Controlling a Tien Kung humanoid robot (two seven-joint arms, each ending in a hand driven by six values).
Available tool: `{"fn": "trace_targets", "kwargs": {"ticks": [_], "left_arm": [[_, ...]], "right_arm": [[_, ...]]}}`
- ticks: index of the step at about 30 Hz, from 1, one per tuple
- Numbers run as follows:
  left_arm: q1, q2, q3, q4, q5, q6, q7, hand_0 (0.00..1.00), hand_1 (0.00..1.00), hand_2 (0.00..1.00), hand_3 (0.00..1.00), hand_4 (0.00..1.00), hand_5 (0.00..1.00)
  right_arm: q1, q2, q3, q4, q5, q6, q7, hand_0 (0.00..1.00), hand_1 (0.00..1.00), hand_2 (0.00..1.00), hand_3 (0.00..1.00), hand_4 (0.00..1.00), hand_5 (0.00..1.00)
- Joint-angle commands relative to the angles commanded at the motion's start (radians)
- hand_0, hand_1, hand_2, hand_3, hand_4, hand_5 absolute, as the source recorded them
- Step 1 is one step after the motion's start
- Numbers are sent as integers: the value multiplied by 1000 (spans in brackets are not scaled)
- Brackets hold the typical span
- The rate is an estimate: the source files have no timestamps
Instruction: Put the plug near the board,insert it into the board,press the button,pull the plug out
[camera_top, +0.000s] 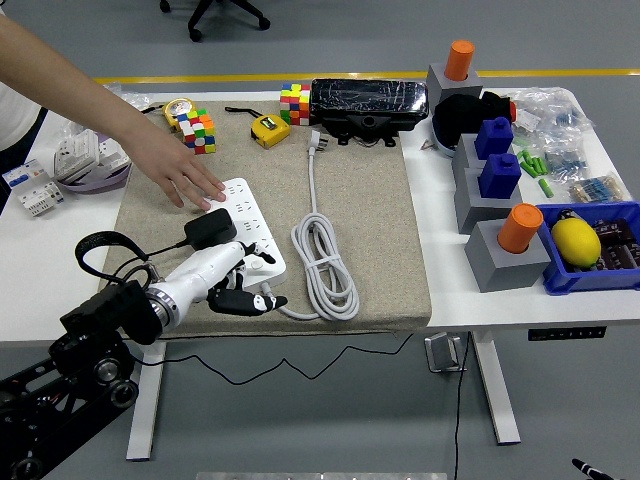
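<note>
Head view, one entry — left robot hand (232, 280), white shell with black finger segments, low over the near end of the power strip (247, 232). Its fingers are curled; whether they grip anything cannot be told from here. Right arm not in view.

Plug (209, 231) — black, blocky adapter type, sitting at the left side of the strip with a thin black cord trailing to the left. Seated in a socket or merely resting on top: cannot tell. Judged light and rigid, smooth plastic, likely slippery on its flat faces; best pinched across the two broad sides of the body, never by the cord.

Power strip — long white hard plastic bar, rows of sockets, lying diagonally on the mat (380, 220). Judged light enough to slide or lift when a plug is pulled, so it needs bracing. A person's hand (188, 180) rests, fingers spread, at its far end, touching or just beside it.

White cable (322, 262) — thick, rubbery, coiled in loops right of the strip, its own plug end (315, 143) lying far up the mat.

Mat — coarse beige felt, flat, covering the middle of the white surface (60, 290).
</note>
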Motion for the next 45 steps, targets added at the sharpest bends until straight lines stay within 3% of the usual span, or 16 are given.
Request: {"fn": "trace_targets", "kwargs": {"ticks": [17,34,37,38,43,44,45], "left_arm": [[-18,-14,10,79,-9,-18,32,75,72,142,831,885,516],[-16,-15,13,105,-24,-21,37,75,71,142,816,895,535],[-12,-14,8,94,-14,21,-8,75,71,142,816,895,535],[-11,-14,7,92,-12,40,-29,113,71,158,742,897,537],[-11,-13,-4,98,-86,214,-208,113,71,158,742,897,537],[-11,-13,-7,102,-114,248,-242,254,183,258,649,884,508],[-11,-13,-9,106,-141,277,-271,254,183,258,649,884,508]], "right_arm": [[2,-1,1,1,1,0,0,650,645,639,566,988,556],[2,-1,1,1,0,0,0,650,646,639,565,987,555],[2,-2,2,2,0,0,0,650,646,639,565,987,555],[2,-2,2,2,0,0,0,650,646,639,565,987,555],[2,-1,1,1,1,0,0,650,646,639,565,987,555],[2,-1,0,1,2,0,0,650,645,639,566,987,555],[2,0,0,0,1,0,0,650,645,639,566,987,555]]}}
